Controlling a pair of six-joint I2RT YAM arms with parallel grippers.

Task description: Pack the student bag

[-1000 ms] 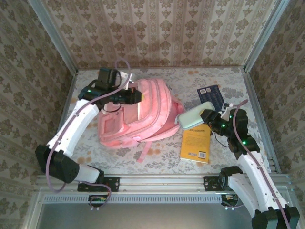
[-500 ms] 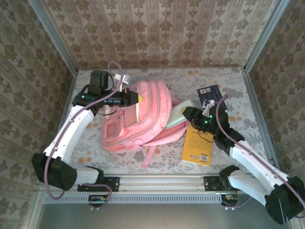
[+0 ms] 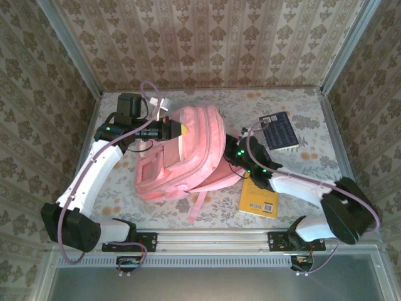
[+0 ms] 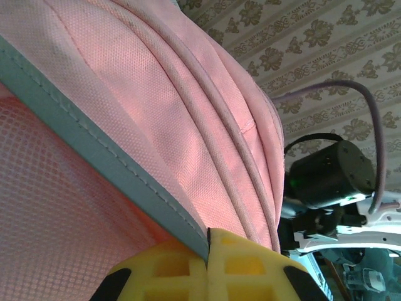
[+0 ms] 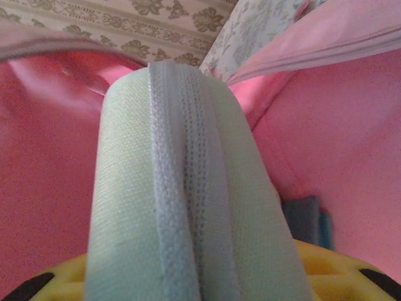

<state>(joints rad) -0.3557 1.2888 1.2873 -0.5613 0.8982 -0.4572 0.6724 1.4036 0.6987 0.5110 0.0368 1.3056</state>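
- Pink student bag [image 3: 188, 157]: middle of the counter [image 3: 326, 163]; my left pincer [image 4: 208, 254] is clamped on its trim, holding the mouth up.
- Right pincer [image 5: 200, 282]: grips the pale green pouch [image 5: 182, 188], which is inside the bag.
- Left to pack, I judge: yellow book [image 3: 260, 197], dark booklet [image 3: 280, 132].

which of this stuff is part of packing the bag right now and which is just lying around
In the job:
- student bag, edge pinched by the left claw
- pale green pouch, held by the right claw inside the bag's opening

Lying about for now:
- yellow book
- dark blue book
Both lie flat on the table, right of the bag.
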